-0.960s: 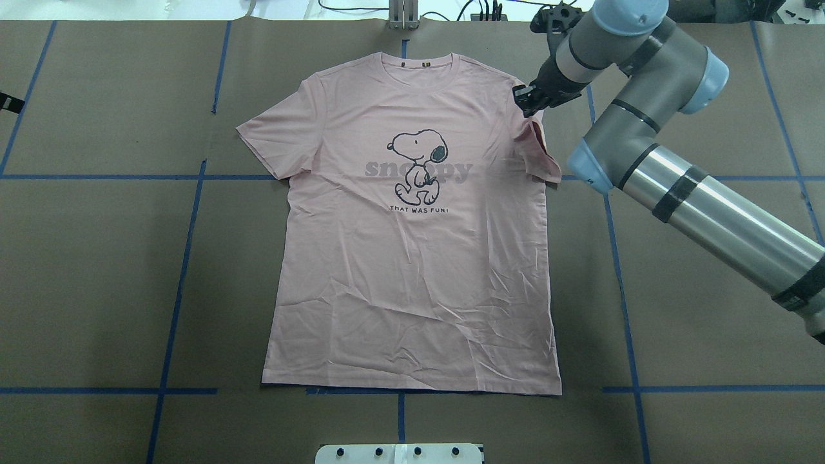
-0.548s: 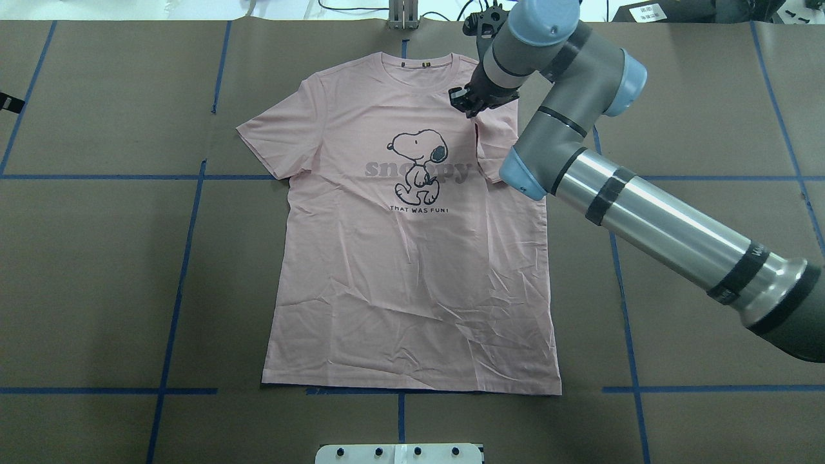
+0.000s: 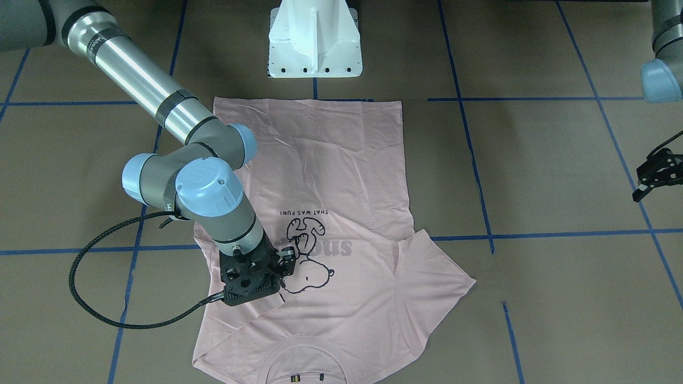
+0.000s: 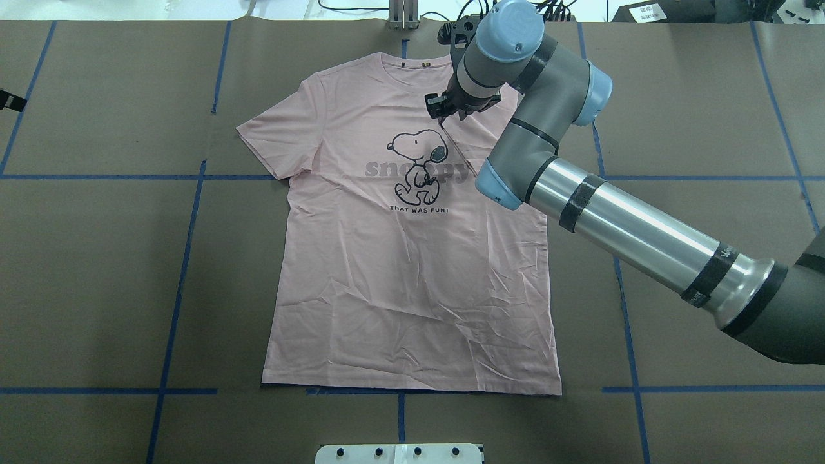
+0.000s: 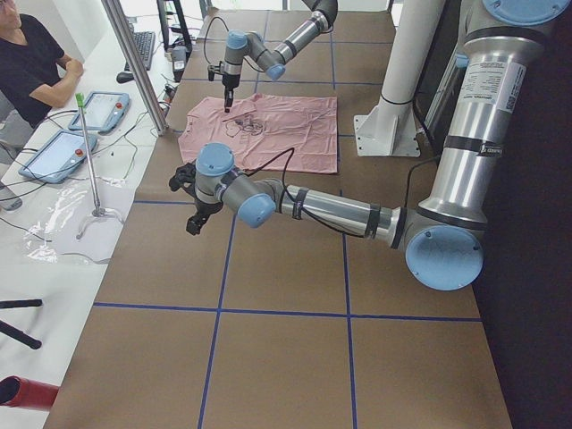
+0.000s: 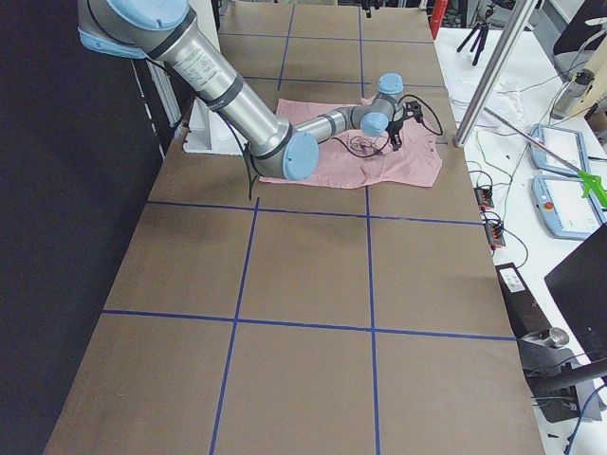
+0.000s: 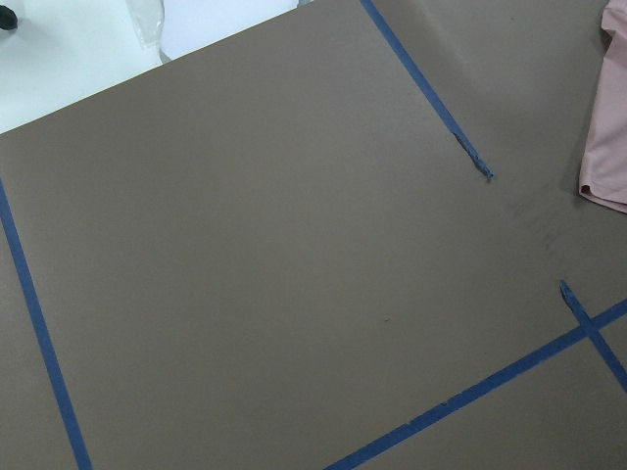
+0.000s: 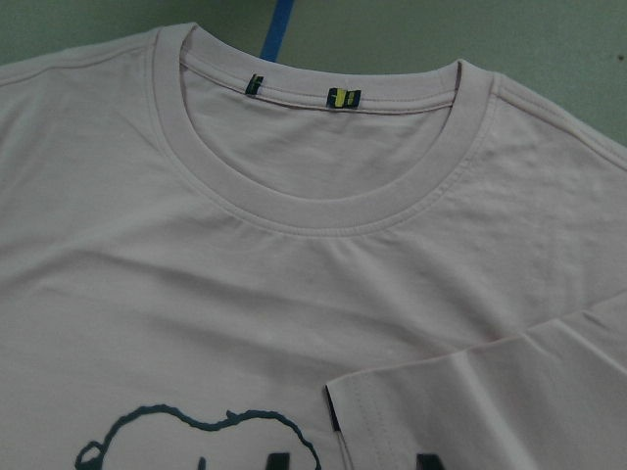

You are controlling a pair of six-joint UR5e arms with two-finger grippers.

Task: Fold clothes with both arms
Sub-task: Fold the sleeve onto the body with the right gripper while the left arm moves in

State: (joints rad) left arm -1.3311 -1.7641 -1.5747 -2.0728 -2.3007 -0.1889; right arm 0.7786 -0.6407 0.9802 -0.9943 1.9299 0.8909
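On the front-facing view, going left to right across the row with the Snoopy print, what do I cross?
From the left: black cable loop → right hand → Snoopy print → spread-out sleeve → left hand, set higher near the right edge.

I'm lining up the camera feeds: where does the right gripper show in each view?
Front-facing: right gripper, lower left of centre, over the T-shirt.
Overhead: upper centre, near the neckline.
Exterior left: far arm's tip, top.
Exterior right: upper centre-right.
Left wrist: not in it.
Right wrist: fingertips at the bottom edge, over the T-shirt.
Shared landmark: Snoopy print, right beside the gripper.
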